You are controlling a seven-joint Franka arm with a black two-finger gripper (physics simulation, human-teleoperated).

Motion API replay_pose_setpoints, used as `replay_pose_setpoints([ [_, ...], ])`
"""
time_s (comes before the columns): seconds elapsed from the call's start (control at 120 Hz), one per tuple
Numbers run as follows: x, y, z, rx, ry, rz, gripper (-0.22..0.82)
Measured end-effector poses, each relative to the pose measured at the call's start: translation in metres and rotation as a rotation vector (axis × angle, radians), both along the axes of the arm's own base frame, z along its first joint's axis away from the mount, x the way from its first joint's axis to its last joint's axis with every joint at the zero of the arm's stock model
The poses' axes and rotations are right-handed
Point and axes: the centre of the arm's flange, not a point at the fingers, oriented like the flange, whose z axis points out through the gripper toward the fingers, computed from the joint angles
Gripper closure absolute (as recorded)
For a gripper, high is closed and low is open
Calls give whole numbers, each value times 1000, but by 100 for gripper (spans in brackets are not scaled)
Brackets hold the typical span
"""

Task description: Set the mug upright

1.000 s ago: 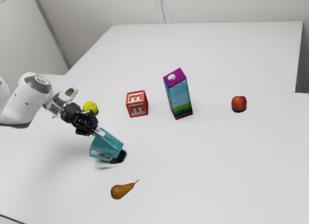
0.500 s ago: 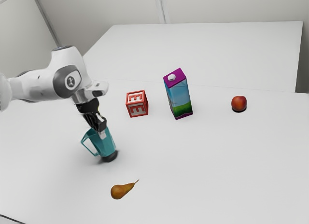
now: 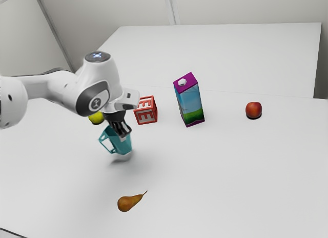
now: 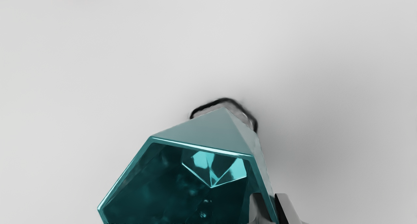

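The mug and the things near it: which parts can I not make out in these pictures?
- Mug: part of its rim, cut off by the wrist view's bottom edge.
- Its base: blurred in the exterior view; contact with the table is unclear.
- Yellow ball and red block: partly behind the arm, exterior view.

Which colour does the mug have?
The mug is teal, best seen in the wrist view.

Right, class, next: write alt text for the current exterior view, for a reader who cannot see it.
A robot arm's black end effector grips a teal mug by its rim, roughly upright, over a white table. Beyond it are a yellow ball, a red letter block, a tall carton and an apple; nearer lies a pear.
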Motion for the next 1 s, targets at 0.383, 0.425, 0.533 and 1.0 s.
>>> replay_pose_setpoints([
  [0.383, 3, -22, -25, 2, 4, 100, 79],
  [0.425, 4, -23, -26, 2, 4, 110, 79],
  [0.533, 5, -26, -29, 2, 3, 131, 79],
  [1.0, 3, -26, 11, -58, -64, 205, 15],
])
